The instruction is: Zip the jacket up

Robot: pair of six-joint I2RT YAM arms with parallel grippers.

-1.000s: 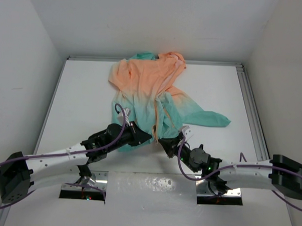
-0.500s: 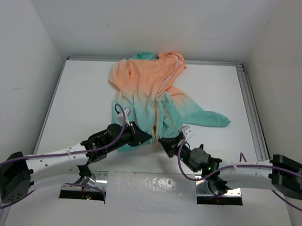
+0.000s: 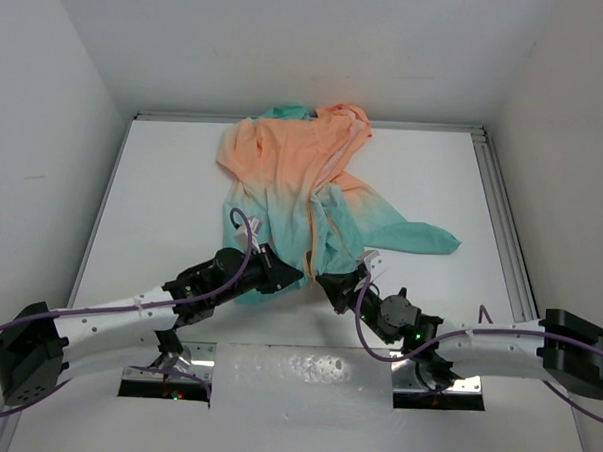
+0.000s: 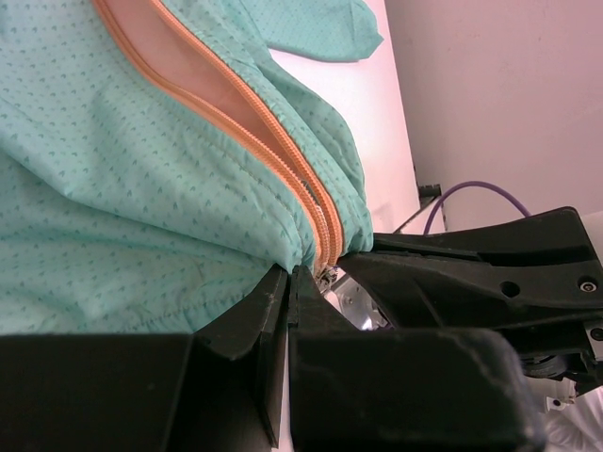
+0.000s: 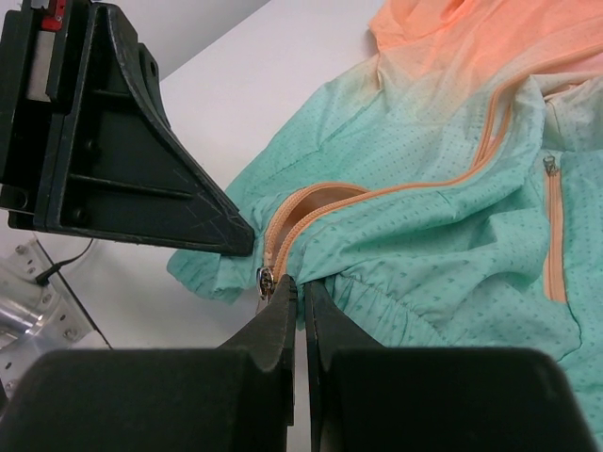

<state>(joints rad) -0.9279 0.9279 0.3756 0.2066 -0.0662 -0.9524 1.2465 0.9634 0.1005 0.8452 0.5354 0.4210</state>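
Note:
The jacket [image 3: 303, 186] lies spread on the white table, peach half far, teal half near, with its orange zipper [image 4: 236, 104] parted above the hem. My left gripper [image 3: 299, 276] and right gripper [image 3: 324, 283] meet tip to tip at the bottom of the zipper. In the left wrist view the left gripper [image 4: 292, 275] is shut on the teal hem just left of the silver slider [image 4: 328, 276]. In the right wrist view the right gripper [image 5: 301, 285] is shut on the hem right of the slider [image 5: 266, 282], with the jacket [image 5: 452, 217] beyond.
One teal sleeve [image 3: 421, 236] reaches out to the right. A metal rail [image 3: 502, 215] runs along the table's right edge, and white walls close in on three sides. Purple cables [image 3: 243, 245] loop over both arms.

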